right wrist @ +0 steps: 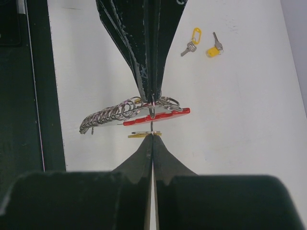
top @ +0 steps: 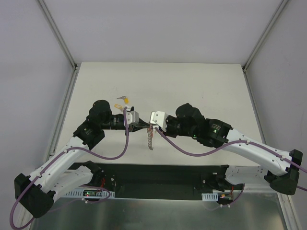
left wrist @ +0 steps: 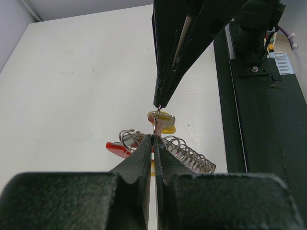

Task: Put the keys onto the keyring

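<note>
The keyring is held in the air between both grippers: a red clip (right wrist: 158, 116) joined to a silver ribbed chain (right wrist: 103, 117), which hangs down in the top view (top: 150, 139). My left gripper (left wrist: 154, 138) is shut on the keyring at its rings, and comes in from above in the right wrist view (right wrist: 152, 99). My right gripper (right wrist: 152, 136) is shut on a small yellow-headed key (right wrist: 144, 134), held right against the red clip. That key also shows in the left wrist view (left wrist: 163, 122). Two more yellow-headed keys (right wrist: 189, 47) (right wrist: 213, 49) lie loose on the table.
The loose keys (top: 123, 101) lie on the white table just behind the left arm's wrist. A black base plate (top: 158, 179) runs along the near edge. White walls enclose the table on the left, right and back.
</note>
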`<move>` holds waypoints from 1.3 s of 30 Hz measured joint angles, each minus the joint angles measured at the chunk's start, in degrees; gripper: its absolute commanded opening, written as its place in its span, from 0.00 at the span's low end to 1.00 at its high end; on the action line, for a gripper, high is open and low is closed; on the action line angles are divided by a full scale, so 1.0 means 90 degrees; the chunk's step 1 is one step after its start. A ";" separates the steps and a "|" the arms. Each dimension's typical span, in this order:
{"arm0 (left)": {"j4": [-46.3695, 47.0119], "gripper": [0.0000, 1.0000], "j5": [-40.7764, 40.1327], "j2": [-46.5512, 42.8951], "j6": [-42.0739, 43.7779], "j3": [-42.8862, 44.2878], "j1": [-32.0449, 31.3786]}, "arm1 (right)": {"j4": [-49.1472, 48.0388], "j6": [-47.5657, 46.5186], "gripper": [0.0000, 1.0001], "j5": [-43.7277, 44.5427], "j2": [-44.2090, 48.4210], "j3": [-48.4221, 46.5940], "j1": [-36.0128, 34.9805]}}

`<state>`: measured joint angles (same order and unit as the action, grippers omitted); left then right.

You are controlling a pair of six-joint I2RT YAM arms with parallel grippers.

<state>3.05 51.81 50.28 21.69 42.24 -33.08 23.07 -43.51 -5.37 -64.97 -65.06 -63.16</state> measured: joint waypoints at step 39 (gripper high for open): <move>-0.0398 0.00 -0.0891 -0.0340 0.0425 0.0000 -0.0078 | 0.0923 0.1086 0.01 0.0736 -0.0430 -0.0024 0.0845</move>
<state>-0.54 43.79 47.22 25.52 42.24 -33.78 31.38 -33.74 1.26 -68.84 -65.28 -55.55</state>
